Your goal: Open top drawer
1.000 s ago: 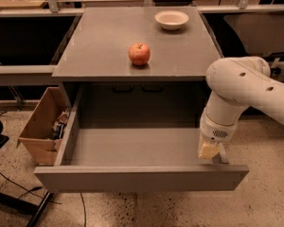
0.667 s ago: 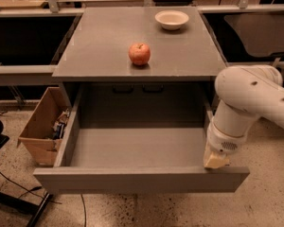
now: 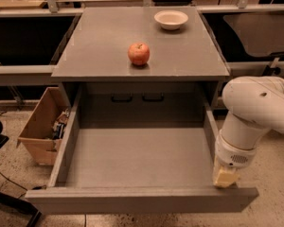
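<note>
The top drawer (image 3: 137,200) is a wide matte-grey drawer with a plain flat front. It is pulled far out of the grey cabinet, and its deep grey box interior holds nothing. My gripper (image 3: 226,178) hangs from the white arm at the drawer's right front corner, just behind the front panel and against the right side wall. Its pale tip shows there.
A red apple (image 3: 138,54) and a white bowl (image 3: 171,19) sit on the cabinet top (image 3: 94,51). An open cardboard box (image 3: 41,126) stands on the floor to the left. Light wooden shelving runs behind, and a black base part shows at the lower left.
The arm and gripper have moved forward and to the right, staying at the drawer's front right corner. The drawer has been pulled further out.
</note>
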